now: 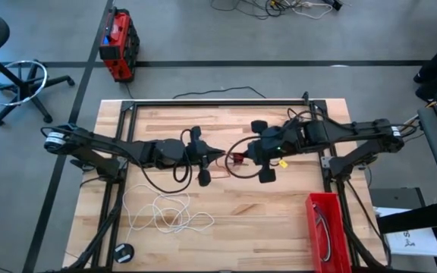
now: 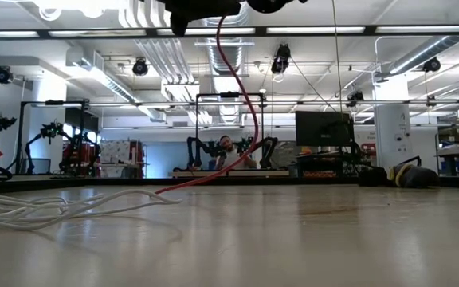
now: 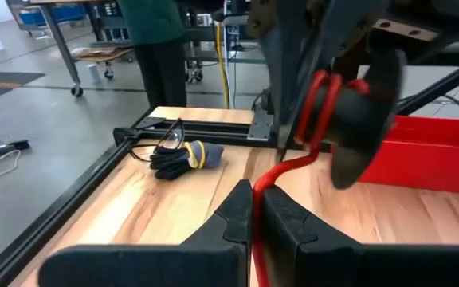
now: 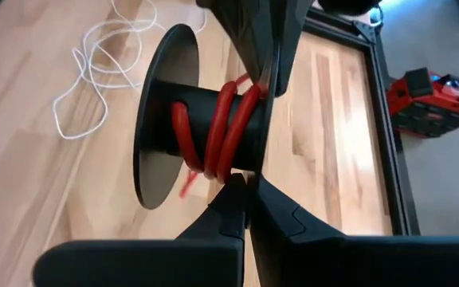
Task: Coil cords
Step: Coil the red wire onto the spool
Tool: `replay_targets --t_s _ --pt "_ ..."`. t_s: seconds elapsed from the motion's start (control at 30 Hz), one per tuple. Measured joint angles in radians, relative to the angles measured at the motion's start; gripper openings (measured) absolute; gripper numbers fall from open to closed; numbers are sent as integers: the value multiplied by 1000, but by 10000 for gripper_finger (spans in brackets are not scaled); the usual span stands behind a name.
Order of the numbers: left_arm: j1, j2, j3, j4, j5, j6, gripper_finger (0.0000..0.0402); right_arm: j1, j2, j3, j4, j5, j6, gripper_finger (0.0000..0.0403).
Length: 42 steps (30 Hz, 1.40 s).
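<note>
— Where's the red cord (image 3: 319, 104)?
— Wound round a black spool (image 4: 190, 147) clamped in the right gripper (image 1: 264, 155), above mid-table; its free end runs toward the left gripper (image 3: 253, 209), pinched there.
— The white cord (image 1: 169, 212)?
— Loose, near the front edge.

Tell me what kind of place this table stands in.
Probably a robotics lab or workshop: other robot arms stand on benches behind the wooden table, a monitor sits farther back, and exposed ducts run overhead.
</note>
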Motion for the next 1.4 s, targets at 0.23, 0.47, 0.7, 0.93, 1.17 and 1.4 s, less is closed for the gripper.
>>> replay_targets --t_s 0.23,0.47,0.7,0.93,1.17,1.4 --pt "-7 -8 0 4 7 -83 9 1 18 0 -25 64 13 0" --pt "-2 -12 0 11 57 -218 25 1 40 -2 -47 150 38 0" --pt "-2 -12 4 21 89 -348 23 0 93 -3 -39 238 72 0" --pt "-3 -13 5 19 98 -337 20 -1 119 -3 -9 271 76 0" --pt "-3 -21 -1 -41 95 -282 29 -1 65 -3 -9 294 73 0" --pt "-18 72 -105 232 86 -273 68 -1 -6 -3 11 294 81 0"
